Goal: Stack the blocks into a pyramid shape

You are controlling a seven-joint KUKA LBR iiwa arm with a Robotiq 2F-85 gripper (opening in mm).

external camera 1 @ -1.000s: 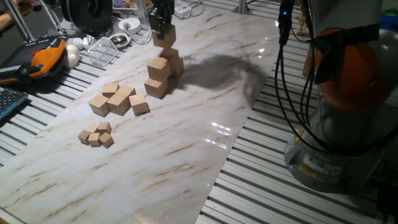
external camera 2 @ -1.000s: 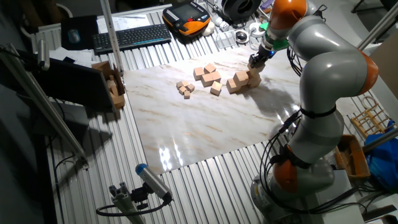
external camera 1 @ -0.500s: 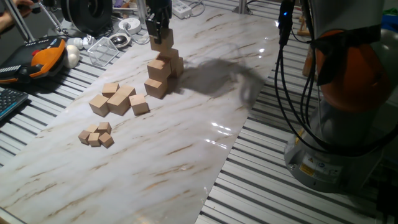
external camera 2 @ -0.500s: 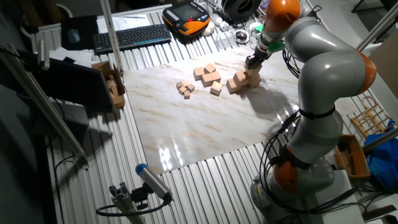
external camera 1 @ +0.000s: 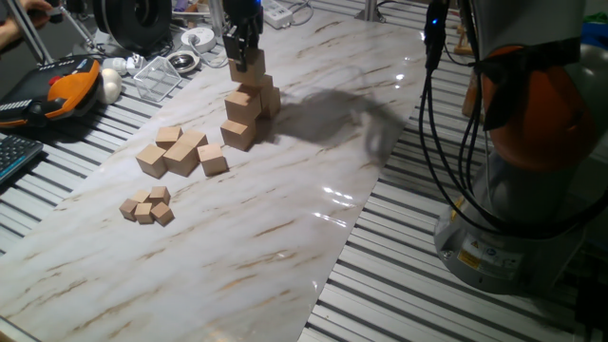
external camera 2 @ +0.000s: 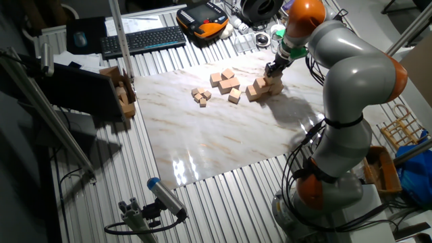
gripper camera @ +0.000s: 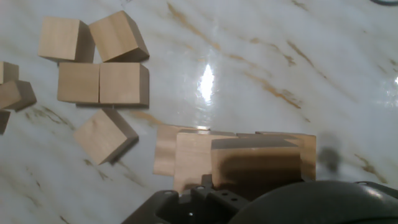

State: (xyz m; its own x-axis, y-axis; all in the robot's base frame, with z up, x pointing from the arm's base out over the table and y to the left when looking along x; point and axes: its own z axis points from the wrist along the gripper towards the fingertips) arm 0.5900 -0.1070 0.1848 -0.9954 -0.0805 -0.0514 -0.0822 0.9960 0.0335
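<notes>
We see plain light-tan wooden blocks (external camera 1: 245, 106) stacked at the marble board's far side: two lower tiers, top block (external camera 1: 251, 65) highest, tilted slightly, in the gripper (external camera 1: 242, 40) fingers.

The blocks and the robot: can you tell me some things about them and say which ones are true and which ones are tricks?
1. The gripper holds a block over the stack. True.
2. The table top is plain green. False: it is pale marble with brown streaks.
3. A bunch of tiny cubes sits apart from the stack. True.
4. All the wooden cubes are piled in one tower. False: a loose group of medium cubes lies flat on the marble beside it.
5. An orange and black device lies off the marble, near a keyboard. True.
</notes>
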